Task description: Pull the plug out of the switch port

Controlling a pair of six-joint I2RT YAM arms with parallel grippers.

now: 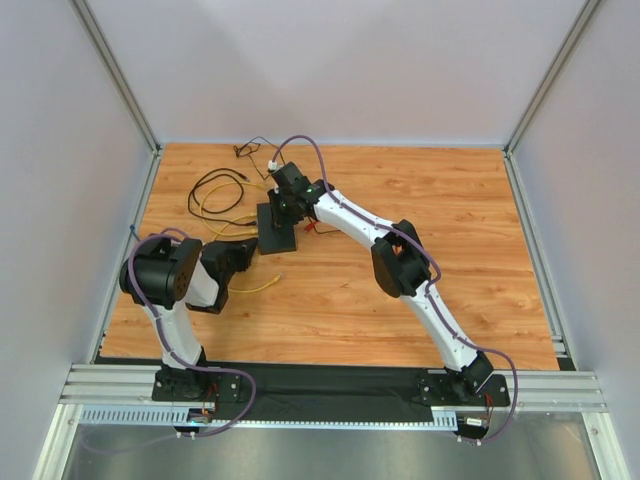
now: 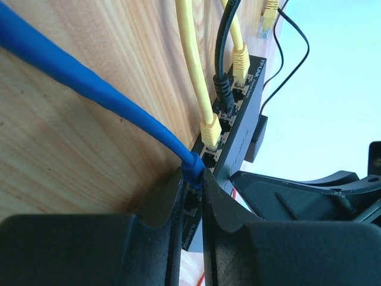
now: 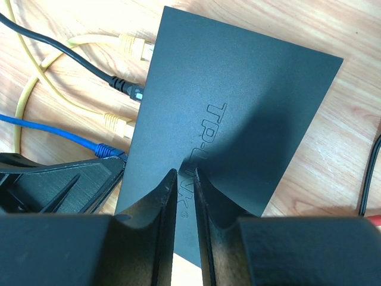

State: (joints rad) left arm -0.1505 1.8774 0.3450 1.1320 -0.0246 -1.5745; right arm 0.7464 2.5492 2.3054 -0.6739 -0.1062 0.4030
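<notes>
The left tool (image 2: 191, 179) clamps the blue plug (image 2: 192, 164) at the switch (image 3: 238, 119) as the right tool (image 3: 185, 176), nearly closed and empty, pins it down, with a straight leftward pull apparently next.

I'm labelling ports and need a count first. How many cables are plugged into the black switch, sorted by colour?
Plugged into the switch:
yellow cables: 2
black cable: 1
blue cable: 1
Total: 4
</notes>
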